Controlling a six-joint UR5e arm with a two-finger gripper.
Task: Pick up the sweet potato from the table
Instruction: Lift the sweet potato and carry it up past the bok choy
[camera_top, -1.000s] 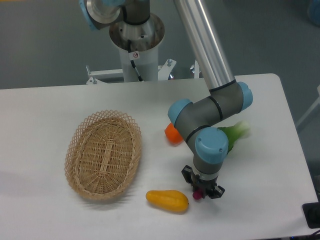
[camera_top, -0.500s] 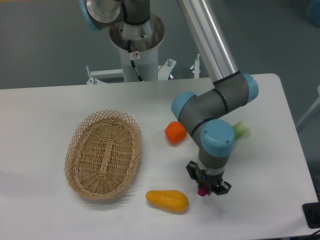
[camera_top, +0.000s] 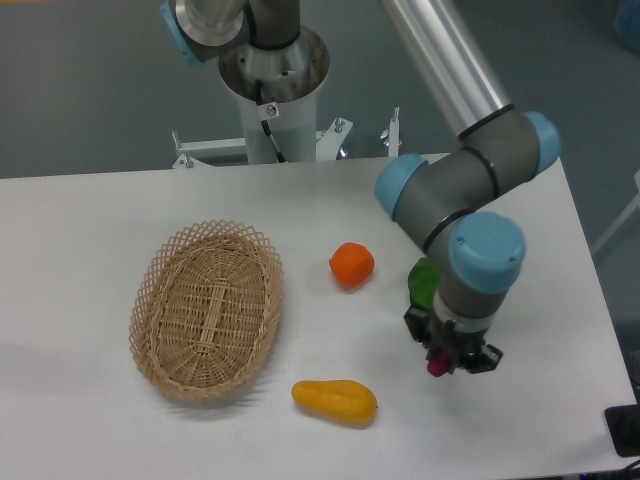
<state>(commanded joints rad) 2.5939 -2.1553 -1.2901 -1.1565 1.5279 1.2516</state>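
My gripper (camera_top: 447, 358) points down over the right part of the white table (camera_top: 90, 215). It is shut on the purple-magenta sweet potato (camera_top: 437, 367), of which only a small end shows between the fingers. The sweet potato is held off the tabletop, to the right of the yellow-orange fruit (camera_top: 335, 401). The arm's wrist hides the rest of it.
A wicker basket (camera_top: 208, 308) lies at the left. A round orange (camera_top: 352, 265) sits mid-table. A green vegetable (camera_top: 423, 283) is partly hidden behind the wrist. The table's right edge is close to the gripper.
The gripper has moved to the right and slightly up with the sweet potato in it. The orange, half hidden before, now shows fully.
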